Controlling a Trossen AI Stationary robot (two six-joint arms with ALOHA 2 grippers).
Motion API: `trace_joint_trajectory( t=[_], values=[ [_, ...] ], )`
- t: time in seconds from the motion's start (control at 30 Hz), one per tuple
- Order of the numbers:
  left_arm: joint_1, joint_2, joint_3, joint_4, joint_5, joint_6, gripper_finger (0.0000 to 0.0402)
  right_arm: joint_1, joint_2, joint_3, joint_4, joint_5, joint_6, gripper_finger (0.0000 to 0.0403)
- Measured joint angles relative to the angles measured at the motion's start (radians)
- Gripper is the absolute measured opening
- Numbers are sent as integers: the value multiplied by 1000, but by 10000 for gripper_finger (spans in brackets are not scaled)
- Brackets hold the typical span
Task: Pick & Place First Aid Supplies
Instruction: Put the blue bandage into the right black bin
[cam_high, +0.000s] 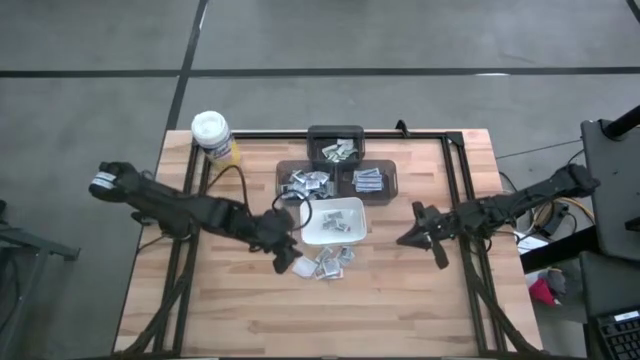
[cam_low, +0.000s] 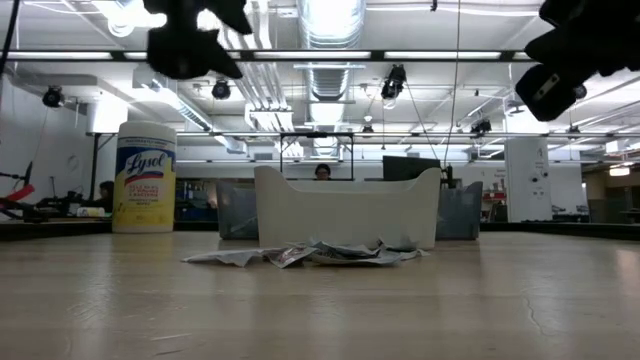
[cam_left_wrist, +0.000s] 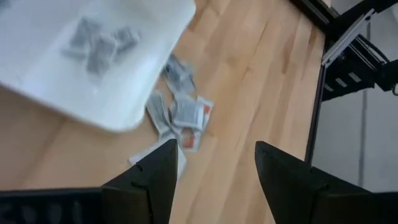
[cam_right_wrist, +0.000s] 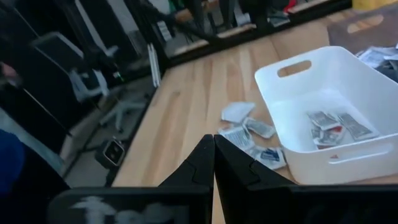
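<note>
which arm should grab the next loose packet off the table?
Left. The left gripper hangs right beside the loose packets in front of the white dish, jaws open. The right gripper sits off past the dish's other side, jaws shut.

— Where on the table?
— Loose pile of first aid packets (cam_high: 329, 264) flat on the wood, just beside the white dish (cam_high: 356, 222), overlapping one another.
— Looks?
— Small, flat, rectangular; white and grey, some with reddish print, at least one with bluish.
— Any elsewhere?
— A few more packets (cam_right_wrist: 333, 127) lying flat inside the dish. Further heaps of grey-white packets (cam_high: 306, 181) in the dark bins behind it.
</note>
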Motion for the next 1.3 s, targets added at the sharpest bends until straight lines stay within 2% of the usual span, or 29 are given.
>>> trace_joint_trajectory(
  t=[0.2, 0.37, 0.47, 0.73, 0.93, 1.1, 1.3],
  values=[
    [-36, 0, -131, 142, -27, -104, 206, 0, -78, -121, 145, 1, 60, 8],
    [-48, 0, -224, 271, -27, -169, 206, 0, -93, -183, 275, 2, 108, 8],
    [-54, 0, -264, 288, -27, -208, 206, 1, -92, -201, 304, 2, 127, 8],
    [-75, 18, -296, 308, -29, -263, 206, 0, -90, -210, 313, 2, 157, 8],
    [-94, 143, -291, 437, -29, -264, 206, 0, -91, -204, 313, 2, 158, 8],
    [-85, 238, -249, 408, -24, -279, 206, 0, -91, -204, 313, 2, 158, 8],
    [-80, 276, -175, 208, -23, -296, 206, 0, -91, -204, 311, 2, 158, 8]
  ],
)
